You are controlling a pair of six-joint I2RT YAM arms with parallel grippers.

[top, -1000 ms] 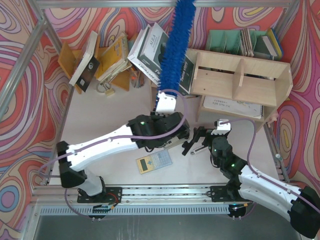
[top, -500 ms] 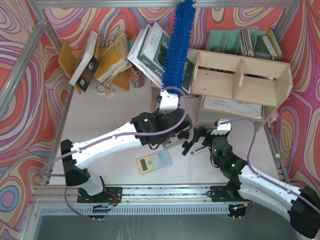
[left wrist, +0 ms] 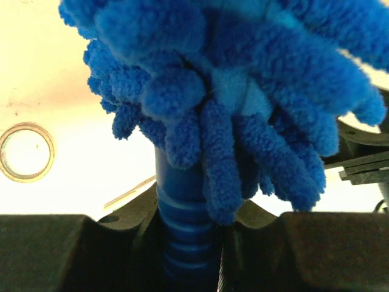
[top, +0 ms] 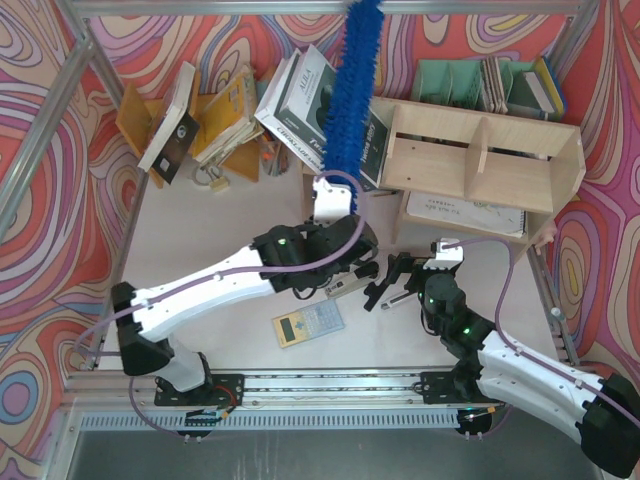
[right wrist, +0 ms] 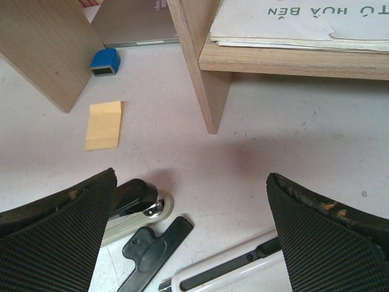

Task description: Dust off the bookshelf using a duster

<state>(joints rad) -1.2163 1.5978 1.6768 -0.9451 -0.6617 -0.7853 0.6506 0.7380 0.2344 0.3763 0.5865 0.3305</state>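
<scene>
The left gripper (top: 332, 203) grips the fluffy bright-blue duster (top: 350, 90) by its handle, so the head can sweep the left end of the pale plywood bookshelf (top: 480, 150); the right gripper (top: 395, 280) stands wide, empty.

L arm: duster (top: 348, 95) head first leaned R toward bookshelf (top: 440, 165) end panel, then swung back L; tip now sits L of its mid-interval pos. L gripper (top: 333, 192) ends slightly fwd of start pos.

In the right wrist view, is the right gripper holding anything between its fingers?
No, the right gripper stands wide open above the table, with nothing between its fingers; a stapler lies untouched below it.
</scene>
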